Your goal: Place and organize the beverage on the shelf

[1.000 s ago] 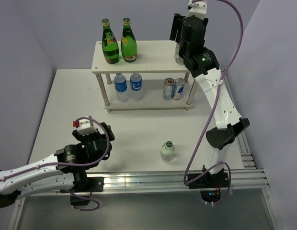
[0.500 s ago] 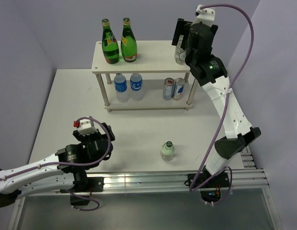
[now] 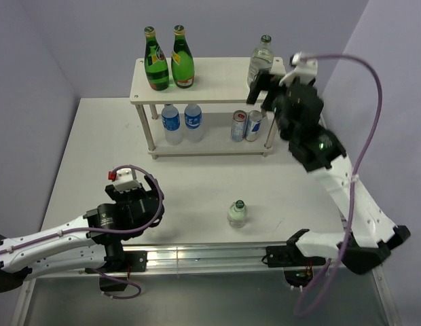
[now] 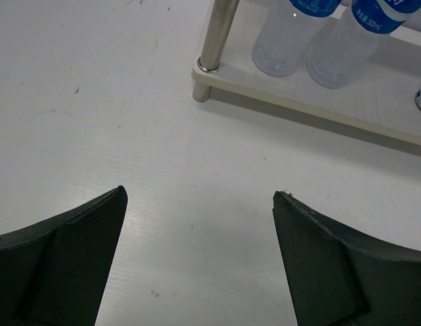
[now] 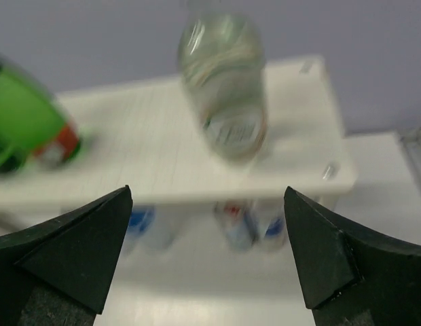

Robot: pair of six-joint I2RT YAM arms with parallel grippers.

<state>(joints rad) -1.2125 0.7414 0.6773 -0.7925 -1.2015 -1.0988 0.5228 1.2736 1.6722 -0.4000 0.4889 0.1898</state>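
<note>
Top external: one bottle (image 3: 237, 214) stands upright on the table (image 3: 197, 183), well short of the shelf (image 3: 210, 80) — off to the right of the left gripper (image 4: 200, 200), probably the nearer arm. It and the right gripper (image 5: 207, 197) both gape wide — empty.

The top board of the shelf (image 3: 217, 81) is bare through its middle, between the two green bottles (image 3: 156, 68) at its left end and the clear bottle (image 3: 259, 62) at its far right corner. On the lower board, the water bottles (image 3: 172, 123) and cans (image 3: 240, 126) leave a gap that seems bare, though the top board overhangs it. The table (image 3: 197, 183) in front is open, save one small bottle (image 3: 236, 213) standing toward the near edge, right of centre.
</note>
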